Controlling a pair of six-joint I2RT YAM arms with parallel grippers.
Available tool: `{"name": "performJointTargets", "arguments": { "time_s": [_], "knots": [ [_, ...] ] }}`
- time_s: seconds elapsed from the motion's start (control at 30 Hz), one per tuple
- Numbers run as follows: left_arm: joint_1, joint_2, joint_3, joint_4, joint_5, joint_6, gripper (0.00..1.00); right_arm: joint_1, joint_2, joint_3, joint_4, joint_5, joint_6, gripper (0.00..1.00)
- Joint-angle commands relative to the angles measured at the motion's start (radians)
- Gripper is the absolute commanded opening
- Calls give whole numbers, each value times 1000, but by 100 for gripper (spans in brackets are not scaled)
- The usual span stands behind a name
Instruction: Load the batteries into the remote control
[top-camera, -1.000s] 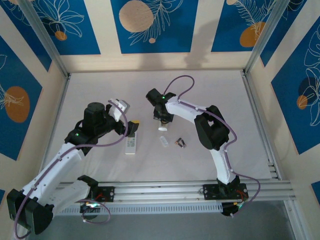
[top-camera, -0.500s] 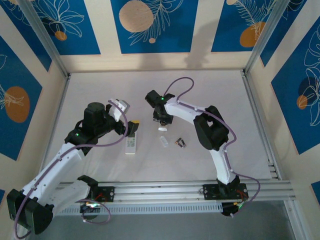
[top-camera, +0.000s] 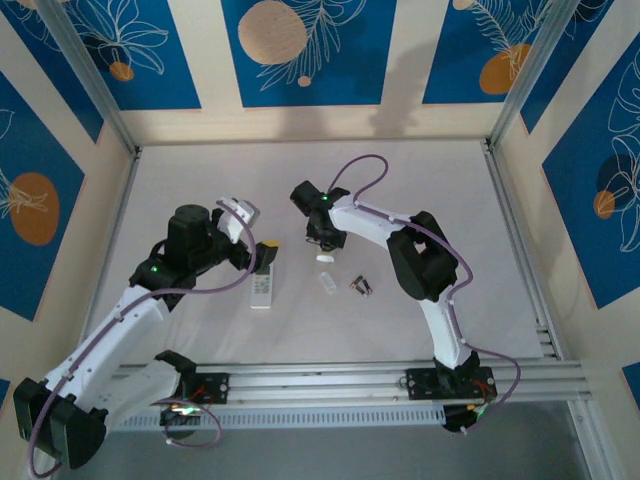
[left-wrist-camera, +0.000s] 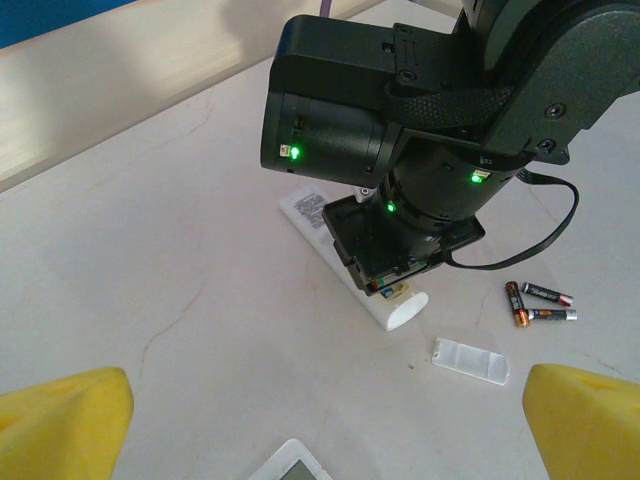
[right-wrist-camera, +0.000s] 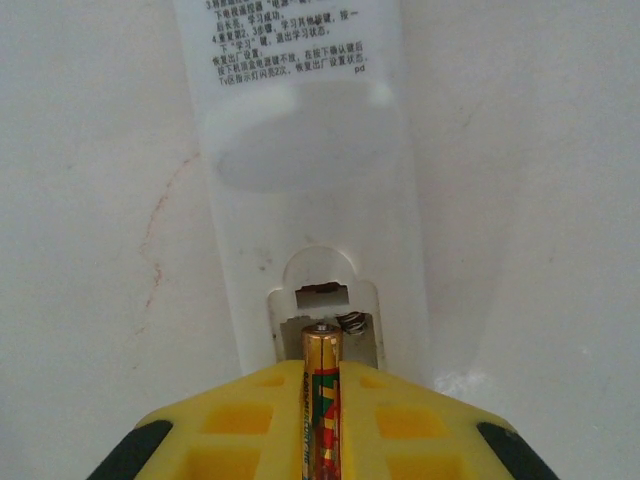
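From above, the right gripper sits over the white remote, so most of that remote is hidden and the fingers are too small to make out. The left gripper hangs over one end of a second remote. A little lid and the spare batteries lie on the pale table, with blue leafy walls all around. In the left wrist view, the left gripper has its yellow fingers far apart with nothing between them. The black right arm hides the middle of the white remote, and the second remote is cut off at the bottom edge. The spare batteries lie near the lid. In the right wrist view, the right gripper is clamped on one battery. Its gold tip is at the open battery slot of the white remote, whose far end is cut off.
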Motion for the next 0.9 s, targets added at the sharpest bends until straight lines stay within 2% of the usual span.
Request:
{"name": "performJointTargets", "arguments": {
  "time_s": [0.0, 0.43, 0.87],
  "knots": [
    [-8, -23, 15, -21, -10, 17, 100, 4, -13, 7, -17, 26, -20, 15],
    [-8, -21, 15, -19, -9, 18, 100, 28, -82, -11, -9, 106, -30, 15],
    [-8, -18, 15, -17, -5, 16, 100, 36, -36, -20, 43, 164, -52, 16]
  ]
}}
